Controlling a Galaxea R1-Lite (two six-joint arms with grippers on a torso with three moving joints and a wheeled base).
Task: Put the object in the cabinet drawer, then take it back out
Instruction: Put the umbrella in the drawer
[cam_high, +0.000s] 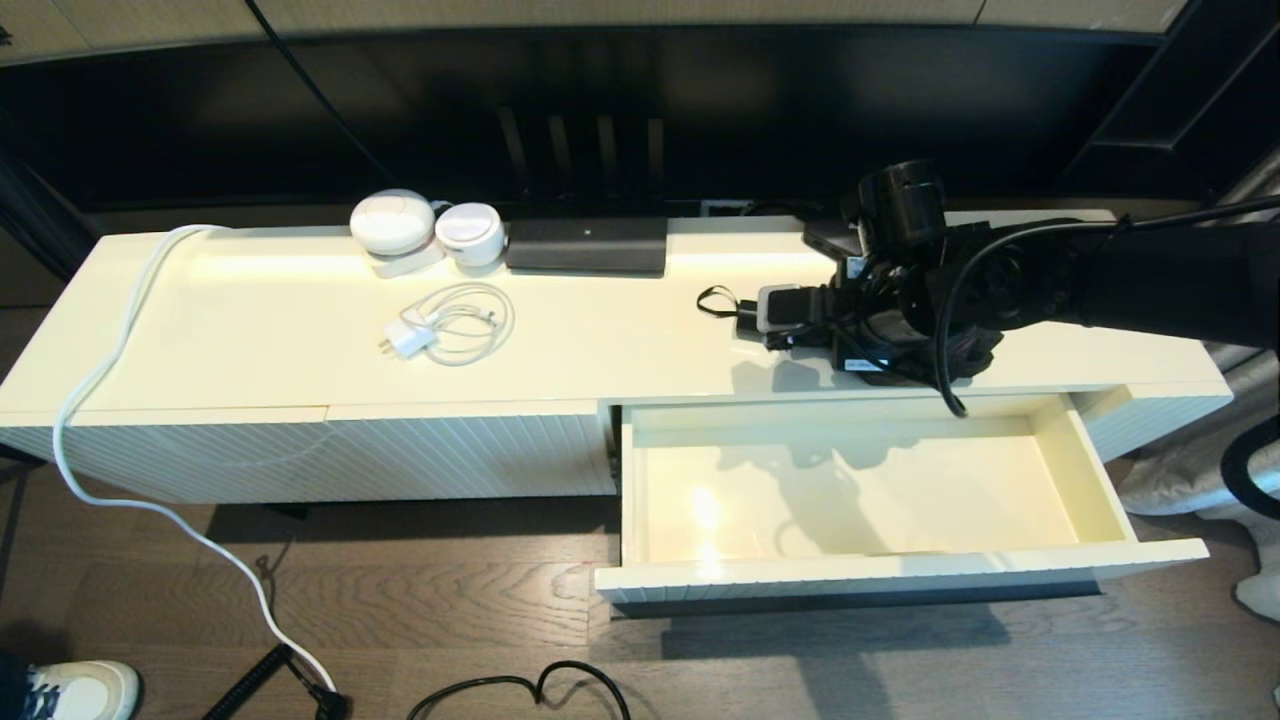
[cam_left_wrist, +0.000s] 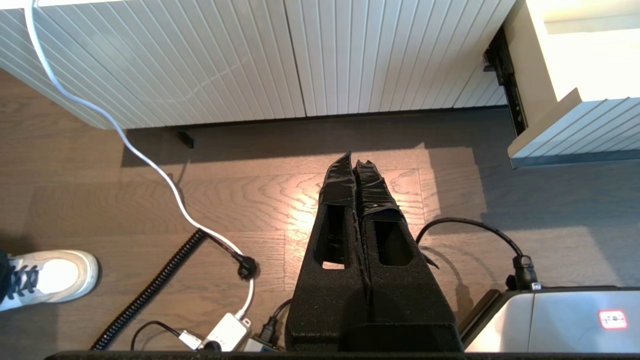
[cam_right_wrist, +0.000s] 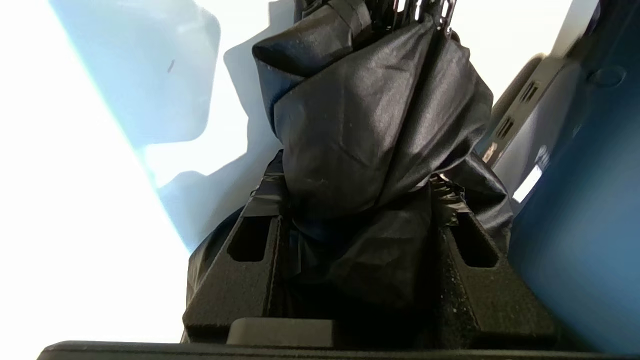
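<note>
Cabinet (cam_high: 250, 330) stretches across my view, its top bare toward the front edge. Below my right arm, the drawer (cam_high: 1085, 470) stands pulled fully out, its cream floor free from wall to wall. On the top just behind the drawer, my right gripper (cam_right_wrist: 350, 200) is clamped on the umbrella's (cam_right_wrist: 370, 125) bunched fabric, a finger (cam_right_wrist: 250, 240) on each side; its wrist loop (cam_high: 712, 300) trails leftward. My left gripper (cam_left_wrist: 356, 167) hangs over the floor, fingers pressed together. A white charger (cam_high: 410, 340) with coiled cable lies well left.
</note>
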